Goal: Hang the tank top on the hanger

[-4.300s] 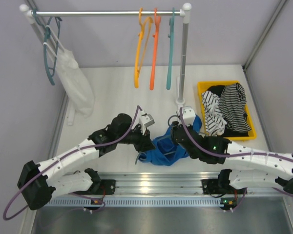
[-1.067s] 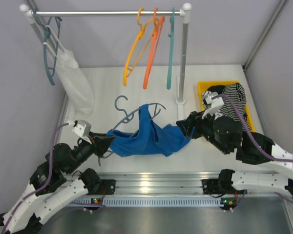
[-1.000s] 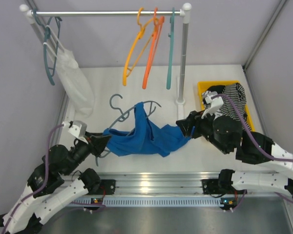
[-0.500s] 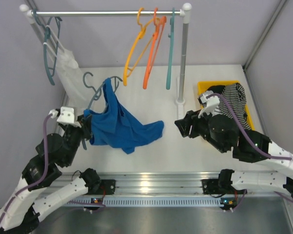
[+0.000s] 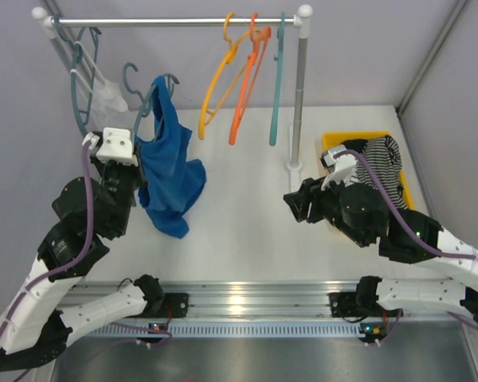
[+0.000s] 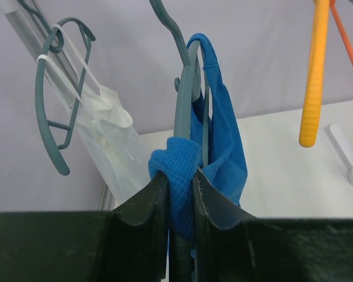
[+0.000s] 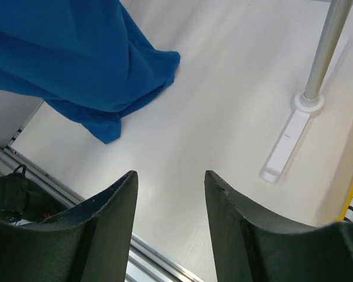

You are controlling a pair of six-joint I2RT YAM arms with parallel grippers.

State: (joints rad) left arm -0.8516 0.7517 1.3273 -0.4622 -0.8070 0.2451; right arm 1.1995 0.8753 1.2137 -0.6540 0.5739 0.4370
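Left hand (image 6: pixel 179 176) clamps the hanger (image 6: pixel 184 88) and a fold of the top (image 6: pixel 226 153) — upper left of the top view, top hanging bunched. Right hand (image 7: pixel 170 176) part open, empty. Judged nearly done — strap seating unconfirmed.

I work in a robotics lab cell. My left arm (image 5: pixel 80 231) and right arm (image 5: pixel 398 235) are bolted to a slotted aluminium rail (image 5: pixel 247 298) at the near edge of a plain white tabletop (image 5: pixel 239 231), and purple cables (image 5: pixel 84 167) loop along them. Blank lilac panels (image 5: pixel 175 72) in metal framing (image 5: pixel 430 56) wall the tabletop in. A small clothes rail (image 5: pixel 175 21) on steel posts stands on it with orange hangers (image 5: pixel 247 79), beside a yellow plastic bin (image 5: pixel 328 151) of striped garments (image 5: pixel 382 171). The camera on my right pincer (image 7: pixel 170 176) sees the same bare white surface and a post's flat foot (image 7: pixel 288 141).
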